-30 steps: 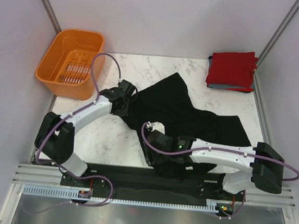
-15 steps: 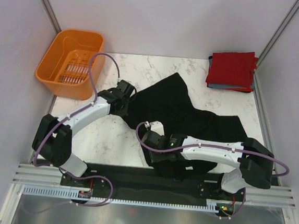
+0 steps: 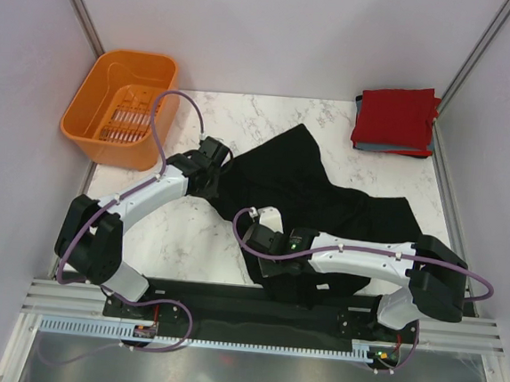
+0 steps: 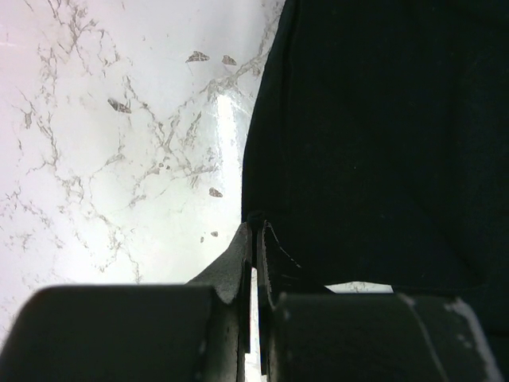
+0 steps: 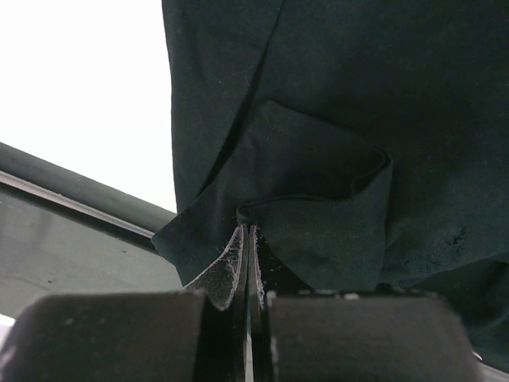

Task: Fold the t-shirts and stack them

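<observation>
soft, limp black t-shirt (image 3: 326, 193) likely sags and drags when lifted; left jaws pinch its side edge, right jaws clamp a near hem fold.

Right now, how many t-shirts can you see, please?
3: a large black cloth t-shirt mid-table, a folded red t-shirt far right, a grey-blue t-shirt beneath it; others may be hidden.
</observation>
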